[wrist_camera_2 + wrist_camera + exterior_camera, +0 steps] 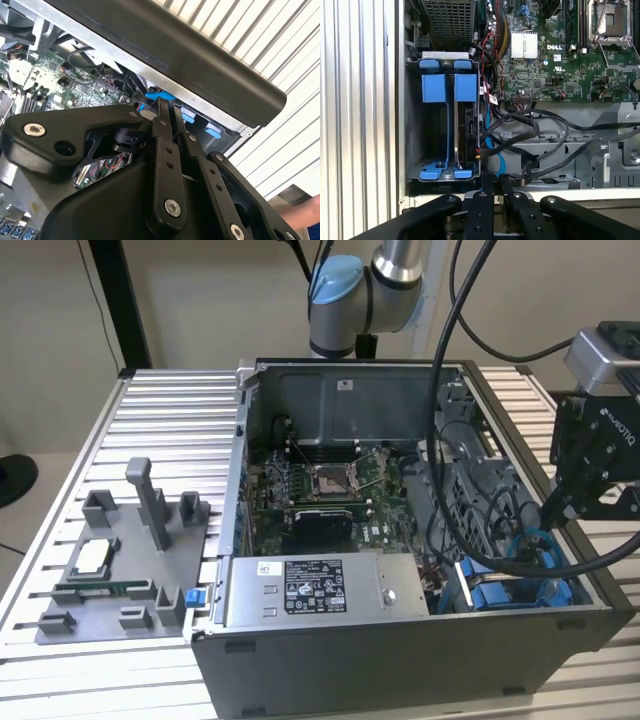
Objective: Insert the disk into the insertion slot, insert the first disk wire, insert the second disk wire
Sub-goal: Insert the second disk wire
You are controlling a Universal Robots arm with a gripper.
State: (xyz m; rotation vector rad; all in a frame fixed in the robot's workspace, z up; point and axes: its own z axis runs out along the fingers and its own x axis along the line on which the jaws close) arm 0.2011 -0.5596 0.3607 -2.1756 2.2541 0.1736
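The disk (468,132) sits edge-up in its blue carrier (454,87) inside the insertion slot (415,125), the grey drive cage at the case's corner. In the exterior view the blue carriers (500,592) lie low at the case's right end. My gripper (548,517) hangs just above them, beside the cage. A thin blue disk wire (496,162) runs from beside the disk up between the fingers (487,187). In the second wrist view the gripper (167,102) is shut on the wire's blue end (159,94).
Black cables (480,530) loop across the case next to the cage. The silver power-supply box (320,590) lies along the front wall, with the motherboard (330,485) behind it. A grey fixture tray (110,570) stands on the slatted table at the exterior view's left. A hand (300,215) shows near the table.
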